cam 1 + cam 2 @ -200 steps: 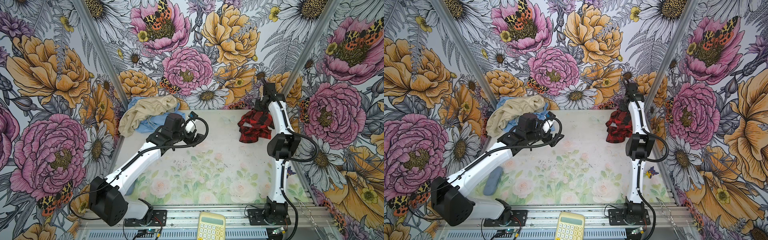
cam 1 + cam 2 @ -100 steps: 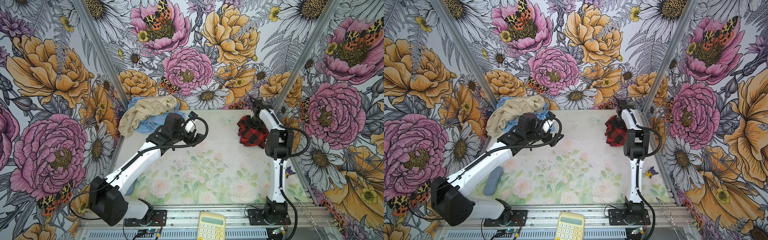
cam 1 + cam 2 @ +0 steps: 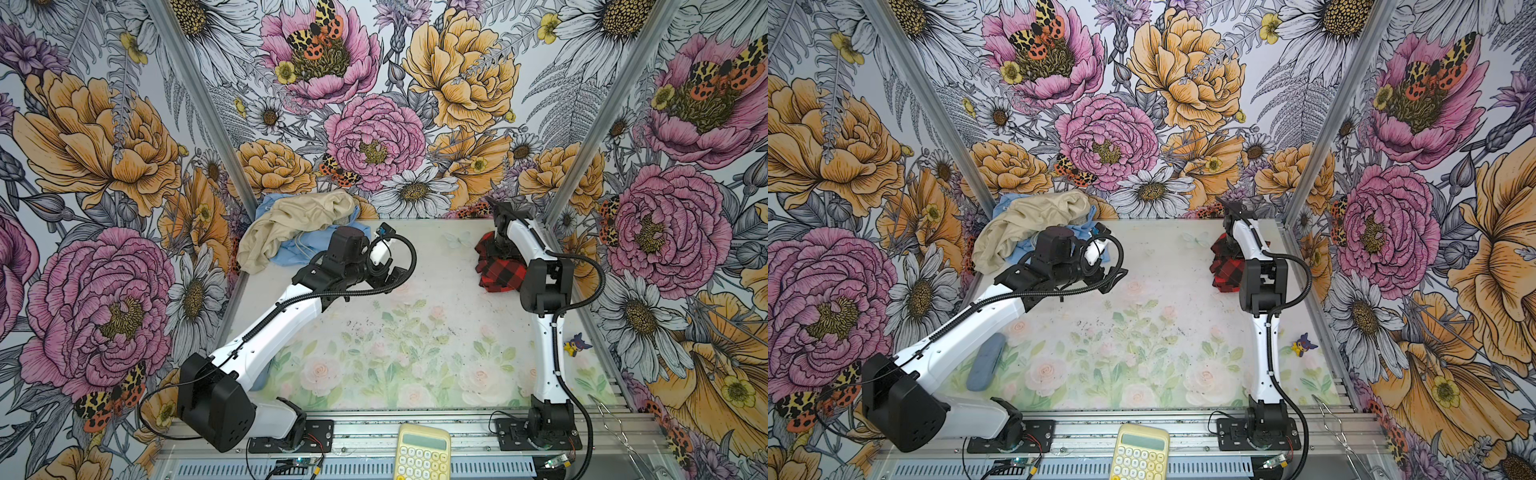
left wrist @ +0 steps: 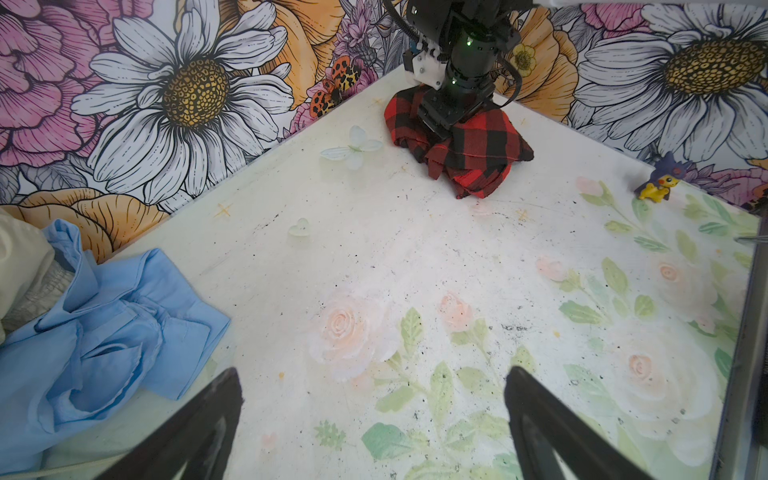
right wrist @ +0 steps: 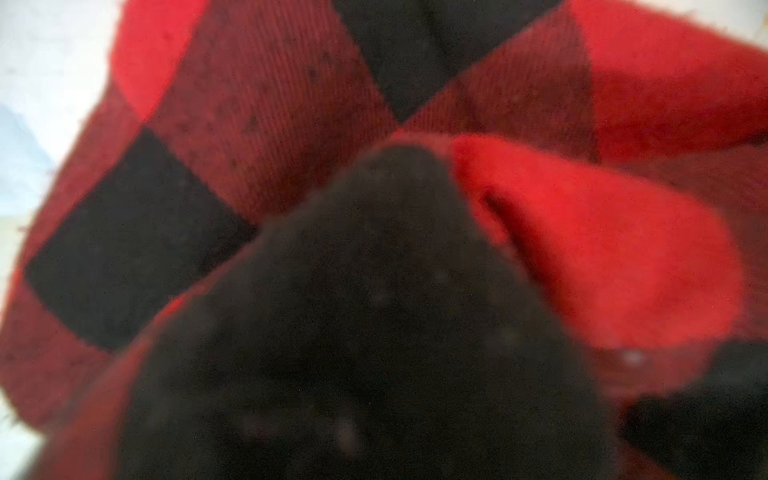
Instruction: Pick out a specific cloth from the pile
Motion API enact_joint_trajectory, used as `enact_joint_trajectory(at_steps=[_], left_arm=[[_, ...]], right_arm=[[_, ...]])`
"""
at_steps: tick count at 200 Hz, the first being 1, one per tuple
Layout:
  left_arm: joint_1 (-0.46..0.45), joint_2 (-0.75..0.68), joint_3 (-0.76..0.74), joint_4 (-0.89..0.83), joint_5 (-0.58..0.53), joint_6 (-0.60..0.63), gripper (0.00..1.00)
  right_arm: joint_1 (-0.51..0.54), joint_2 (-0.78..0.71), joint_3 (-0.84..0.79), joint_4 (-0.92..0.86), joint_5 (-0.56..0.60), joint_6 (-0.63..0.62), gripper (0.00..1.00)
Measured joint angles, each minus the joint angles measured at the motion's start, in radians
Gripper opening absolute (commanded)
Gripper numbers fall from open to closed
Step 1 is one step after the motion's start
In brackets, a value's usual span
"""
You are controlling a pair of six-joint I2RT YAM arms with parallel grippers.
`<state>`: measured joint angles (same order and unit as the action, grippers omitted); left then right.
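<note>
Right wrist view shows only the cloth (image 5: 291, 104), blurred red and black checks filling the frame; a dark shape in the middle is hard to make out. From the left wrist, the right fingers (image 4: 436, 122) go down into its folds with tips hidden, so I cannot tell if they pinch it. The cloth lies crumpled on the surface (image 3: 415, 299), well apart from the pile (image 3: 291, 224). The left fingers (image 4: 199, 424) are spread wide near the pile, holding nothing, partly cut off. A second ago the cloth hung higher from the right fingers; now it rests lower.
</note>
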<state>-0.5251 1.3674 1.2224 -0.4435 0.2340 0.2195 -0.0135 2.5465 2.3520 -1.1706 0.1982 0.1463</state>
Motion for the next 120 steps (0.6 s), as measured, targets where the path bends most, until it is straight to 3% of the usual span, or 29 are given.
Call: enact_joint_trajectory(at_steps=[20,120], left_arm=[[0.0,0.0,0.0,0.0,0.0,0.0,0.99],[0.0,0.0,0.0,0.0,0.0,0.0,0.99]], right_arm=[[-0.002,0.017,0.045,-0.019,0.008,0.002,0.0],[-0.111,0.097,0.404,-0.038,-0.102,0.079,0.0]])
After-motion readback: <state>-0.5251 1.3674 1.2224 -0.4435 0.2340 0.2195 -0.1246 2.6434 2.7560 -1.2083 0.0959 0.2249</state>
